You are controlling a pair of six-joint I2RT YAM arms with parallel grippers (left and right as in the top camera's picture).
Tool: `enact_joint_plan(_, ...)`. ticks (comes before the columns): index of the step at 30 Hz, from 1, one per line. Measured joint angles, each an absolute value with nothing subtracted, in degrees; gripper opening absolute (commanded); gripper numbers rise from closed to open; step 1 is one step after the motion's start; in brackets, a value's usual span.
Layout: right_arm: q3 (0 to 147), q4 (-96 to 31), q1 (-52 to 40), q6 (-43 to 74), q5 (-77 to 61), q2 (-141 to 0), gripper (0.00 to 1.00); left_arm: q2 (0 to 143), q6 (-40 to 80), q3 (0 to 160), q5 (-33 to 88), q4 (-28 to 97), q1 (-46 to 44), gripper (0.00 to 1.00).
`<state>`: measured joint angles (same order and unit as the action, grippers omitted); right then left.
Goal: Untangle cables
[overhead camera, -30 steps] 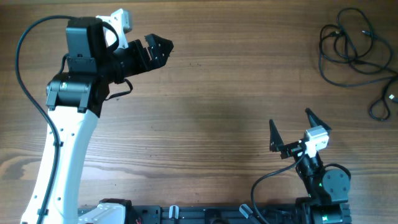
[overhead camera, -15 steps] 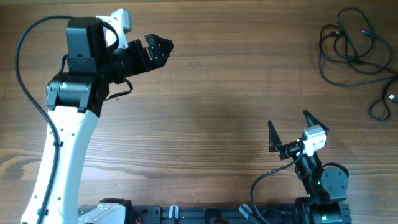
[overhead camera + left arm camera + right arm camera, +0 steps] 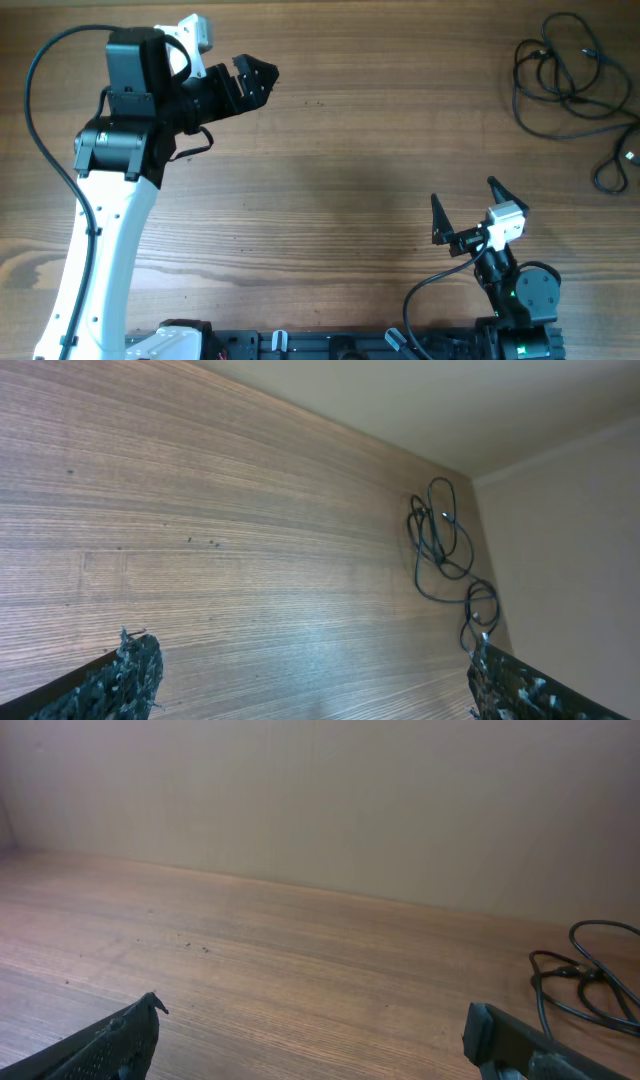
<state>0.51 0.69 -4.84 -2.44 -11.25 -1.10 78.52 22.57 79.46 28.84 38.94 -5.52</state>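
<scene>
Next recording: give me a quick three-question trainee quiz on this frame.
1. True or false: the right gripper holds the cables.
2. In the overhead view, the cables lie on the table at: A top right; B centre; C bottom left.
3. Which gripper is nearer the cables?
Key: 1 false, it is open and empty; 2 A; 3 the right gripper, since the left gripper is far across the table.

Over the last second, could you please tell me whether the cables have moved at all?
No. The cables lie in the same loops at the far right of the table, unchanged against its wood grain in the overhead view.
</scene>
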Motion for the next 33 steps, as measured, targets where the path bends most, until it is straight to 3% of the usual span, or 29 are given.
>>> enact_joint_plan(8, 0.49, 0.69, -4.84, -2.44, -11.25, -1.1, 1.0, 78.52, 22.52, 79.46, 26.37, 39.2, -5.52, 1.0)
enact_joint_plan(17, 0.49, 0.67, -4.84, -2.44, -11.25, -1.08, 1.0, 70.96, 18.44, 74.28, 12.21, 38.46, -5.74, 1.0)
enact_joint_plan(33, 0.45, 0.67, -4.84, -2.44, -10.83, -0.89, 1.0, 30.46, 14.72, 31.83, 3.46, 3.05, -1.83, 1.0)
